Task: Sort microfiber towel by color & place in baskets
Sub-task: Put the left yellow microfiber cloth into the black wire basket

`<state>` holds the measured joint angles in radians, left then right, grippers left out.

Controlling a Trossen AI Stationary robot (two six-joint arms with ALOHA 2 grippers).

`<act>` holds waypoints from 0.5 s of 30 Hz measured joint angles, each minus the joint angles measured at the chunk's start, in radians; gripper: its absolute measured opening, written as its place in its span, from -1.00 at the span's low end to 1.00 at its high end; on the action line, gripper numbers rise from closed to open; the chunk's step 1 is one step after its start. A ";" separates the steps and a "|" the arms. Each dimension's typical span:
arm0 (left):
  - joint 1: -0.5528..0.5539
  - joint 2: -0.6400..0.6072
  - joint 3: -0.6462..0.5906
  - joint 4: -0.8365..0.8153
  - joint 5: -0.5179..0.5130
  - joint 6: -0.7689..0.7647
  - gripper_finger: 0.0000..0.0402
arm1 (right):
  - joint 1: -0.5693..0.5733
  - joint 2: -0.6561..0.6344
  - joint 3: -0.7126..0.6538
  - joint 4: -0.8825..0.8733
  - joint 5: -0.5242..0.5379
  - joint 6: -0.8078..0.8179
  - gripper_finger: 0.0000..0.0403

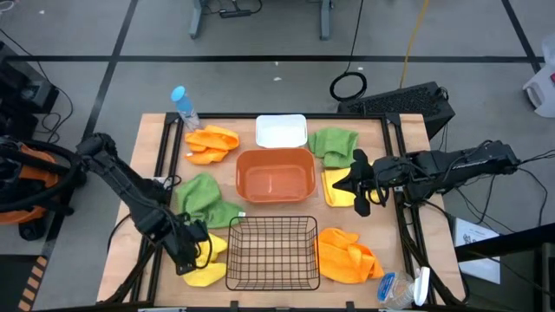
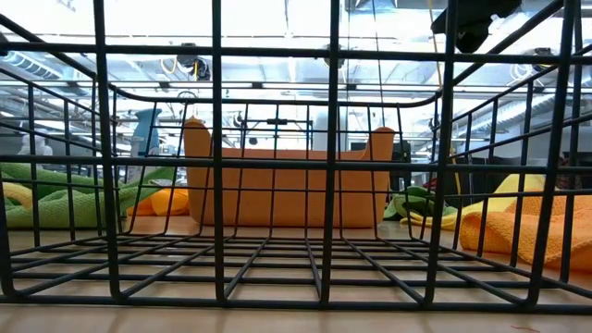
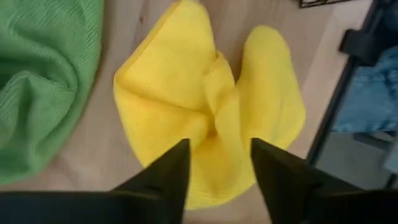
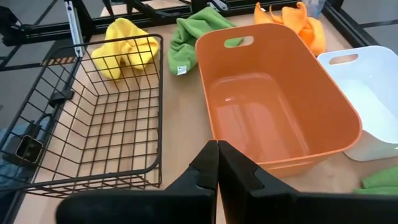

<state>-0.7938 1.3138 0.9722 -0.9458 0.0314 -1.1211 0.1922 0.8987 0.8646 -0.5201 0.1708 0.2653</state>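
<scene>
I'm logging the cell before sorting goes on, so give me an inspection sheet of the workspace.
Surface: wooden table, dark frame.
Job's things: wire basket, orange tub and white bin all empty; six towels on the table, two each yellow, green, orange.
Clutter: blue-capped bottle; blue-and-white packets at the near right corner.
Grippers: left gripper open over the yellow towel; right gripper shut, empty.
Cables: coil on the floor.
Surroundings: desks beyond.

Three baskets stand in a row down the middle of the table, with towels lying on the table to either side.
</scene>
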 joint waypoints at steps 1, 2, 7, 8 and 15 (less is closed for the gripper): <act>-0.010 0.012 0.000 0.007 -0.010 0.000 0.02 | 0.006 0.003 0.000 0.000 0.014 0.006 -1.00; -0.020 0.023 0.000 0.019 -0.023 0.000 0.12 | 0.011 0.006 0.000 0.000 0.023 0.011 -1.00; -0.057 0.083 0.000 0.058 -0.057 -0.051 0.56 | 0.039 0.032 0.000 0.000 0.042 0.022 -1.00; -0.063 0.100 0.000 0.057 -0.058 -0.062 0.63 | 0.043 0.040 0.000 0.000 0.042 0.022 -1.00; -0.096 0.225 0.000 0.046 -0.059 -0.043 0.83 | 0.053 0.114 -0.001 0.045 0.041 0.005 -1.00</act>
<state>-0.8902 1.5385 0.9722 -0.8998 -0.0280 -1.1641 0.2451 1.0123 0.8639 -0.4752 0.2122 0.2705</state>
